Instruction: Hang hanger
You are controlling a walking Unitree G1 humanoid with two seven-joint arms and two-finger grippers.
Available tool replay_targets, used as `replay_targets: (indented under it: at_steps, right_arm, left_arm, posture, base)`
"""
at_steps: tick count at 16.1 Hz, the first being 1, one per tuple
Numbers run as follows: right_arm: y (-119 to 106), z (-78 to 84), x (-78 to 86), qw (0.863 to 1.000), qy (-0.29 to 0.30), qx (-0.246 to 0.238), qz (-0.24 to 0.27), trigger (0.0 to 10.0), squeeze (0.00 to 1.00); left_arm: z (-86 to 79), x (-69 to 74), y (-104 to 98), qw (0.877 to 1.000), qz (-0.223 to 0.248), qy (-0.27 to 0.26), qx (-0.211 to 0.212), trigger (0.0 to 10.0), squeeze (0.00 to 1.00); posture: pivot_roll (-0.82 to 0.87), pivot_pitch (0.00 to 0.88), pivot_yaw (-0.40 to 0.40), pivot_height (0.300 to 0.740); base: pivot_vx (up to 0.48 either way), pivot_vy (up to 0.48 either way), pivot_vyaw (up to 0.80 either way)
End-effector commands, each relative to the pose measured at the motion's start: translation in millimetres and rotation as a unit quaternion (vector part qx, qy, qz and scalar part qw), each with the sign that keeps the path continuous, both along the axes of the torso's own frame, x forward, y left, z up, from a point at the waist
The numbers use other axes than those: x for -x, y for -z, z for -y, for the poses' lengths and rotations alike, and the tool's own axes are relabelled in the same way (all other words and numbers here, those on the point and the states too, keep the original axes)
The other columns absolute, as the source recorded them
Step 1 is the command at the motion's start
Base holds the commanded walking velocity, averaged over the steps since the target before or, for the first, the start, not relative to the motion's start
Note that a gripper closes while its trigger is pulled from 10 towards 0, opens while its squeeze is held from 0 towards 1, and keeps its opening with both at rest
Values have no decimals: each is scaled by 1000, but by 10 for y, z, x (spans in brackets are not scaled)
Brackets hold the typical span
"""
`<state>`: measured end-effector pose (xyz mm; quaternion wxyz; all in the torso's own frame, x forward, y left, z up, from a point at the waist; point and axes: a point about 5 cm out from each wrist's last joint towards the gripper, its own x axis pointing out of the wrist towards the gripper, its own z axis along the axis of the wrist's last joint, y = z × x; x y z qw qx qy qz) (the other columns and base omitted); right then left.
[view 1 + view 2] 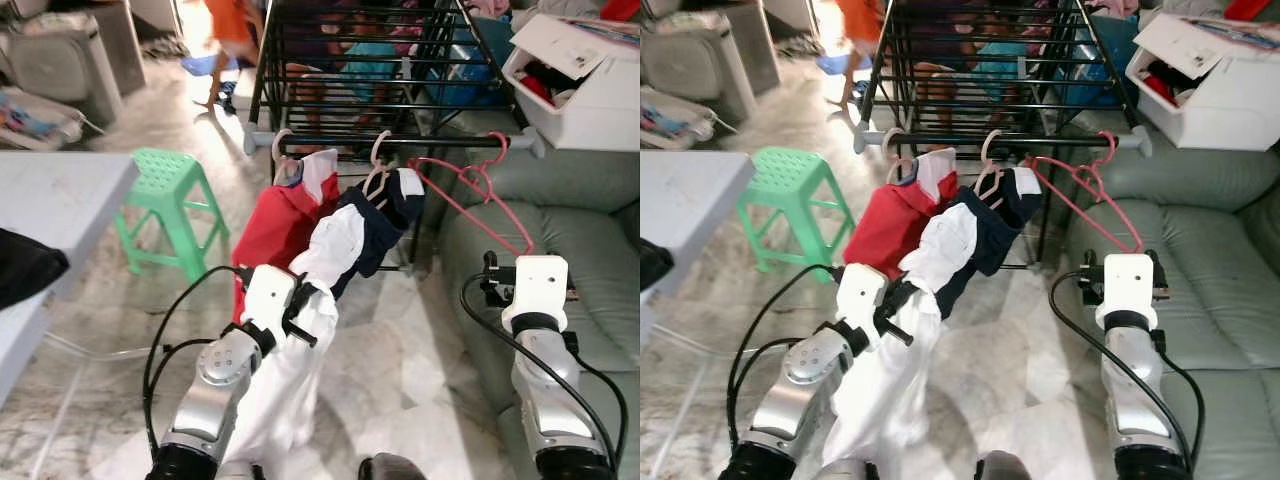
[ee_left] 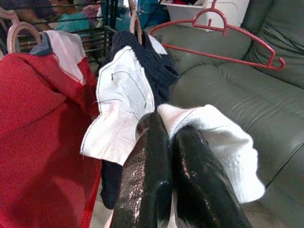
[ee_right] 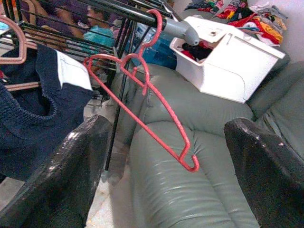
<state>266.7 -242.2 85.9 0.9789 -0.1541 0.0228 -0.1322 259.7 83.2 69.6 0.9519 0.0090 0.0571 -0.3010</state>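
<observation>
Left eye view: the left gripper (image 1: 300, 305) grips the white sleeve of a navy and white shirt (image 1: 352, 232) whose pale hanger (image 1: 378, 160) is hooked on the black rack (image 1: 380, 75); pulling could unhook it or drag the neighbouring red shirt (image 1: 275, 225). Right eye view: the right gripper (image 1: 1127, 262) sits just below a thin pink hanger (image 1: 1085, 195) on the rail near its end cap, beside the grey leather sofa (image 1: 1220, 260). Left wrist view: glossy black fingers (image 2: 145, 185) are pressed together on soft knit cloth. Right wrist view: fingers (image 3: 61, 175) stand wide apart; the wiry hanger hangs crooked and could slide off. A white box (image 3: 228, 61) sits on the sofa back.
</observation>
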Motion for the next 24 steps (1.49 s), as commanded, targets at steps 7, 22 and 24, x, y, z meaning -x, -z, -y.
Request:
replay_targets:
  at_steps: [7, 22, 24]
  right_arm:
    - [-128, 295, -17, 997, 61, 44, 8, 10000, 0]
    - [39, 308, -64, 996, -28, 23, -77, 10000, 0]
    - [24, 390, -98, 994, -47, 31, -96, 10000, 0]
  left_arm:
    - [76, -94, -220, 998, 54, 14, 8, 10000, 0]
    - [114, -49, -191, 999, 44, 15, 9, 10000, 0]
    - [100, -17, -176, 999, 39, 16, 7, 10000, 0]
  posture:
    - [-56, 0, -5, 740]
    - [-60, 0, -7, 740]
    - [-57, 0, -5, 740]
  base:
    - [397, 0, 0]
    - [195, 0, 0]
    - [0, 0, 0]
